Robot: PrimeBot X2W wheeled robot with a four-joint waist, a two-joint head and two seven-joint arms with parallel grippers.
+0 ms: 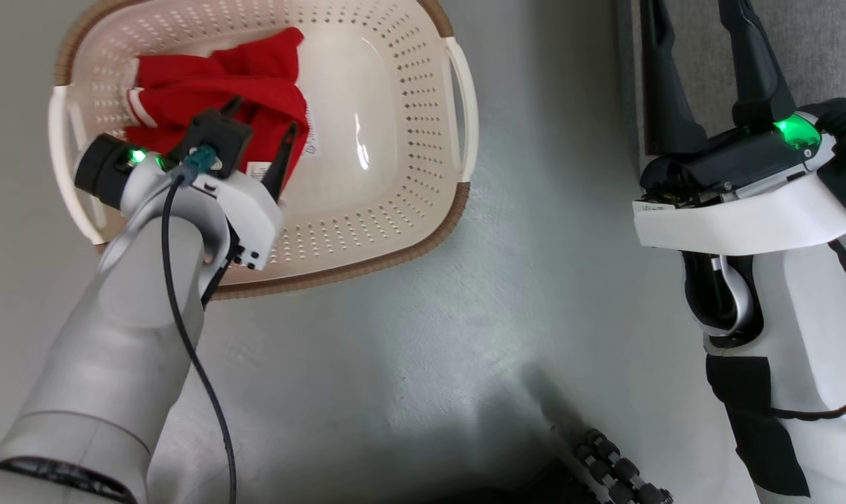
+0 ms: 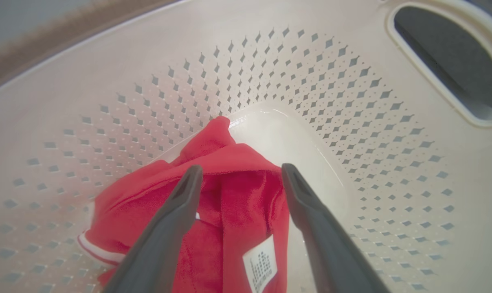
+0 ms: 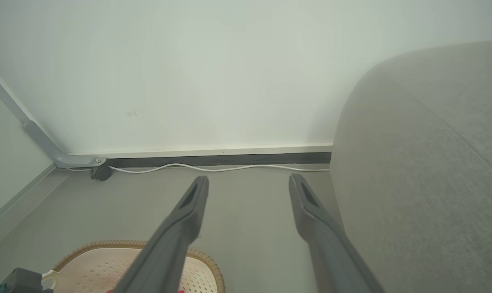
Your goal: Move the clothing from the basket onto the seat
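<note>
One basket point(image 1: 395, 231) with two handles point(image 1: 465, 105), one heap of red clothing point(image 1: 213, 91), garment count unclear, two white labels point(image 1: 311, 140), one left gripper point(image 2: 240, 169), one right gripper point(image 3: 248, 179), one sofa point(image 3: 425, 183), one white cable point(image 3: 213, 169)

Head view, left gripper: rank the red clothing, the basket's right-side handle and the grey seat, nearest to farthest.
1. The red clothing: in the basket's left half, right at the left gripper.
2. The basket's right-side handle: across the basket, to the right.
3. The grey seat: far right, well outside the basket.
</note>
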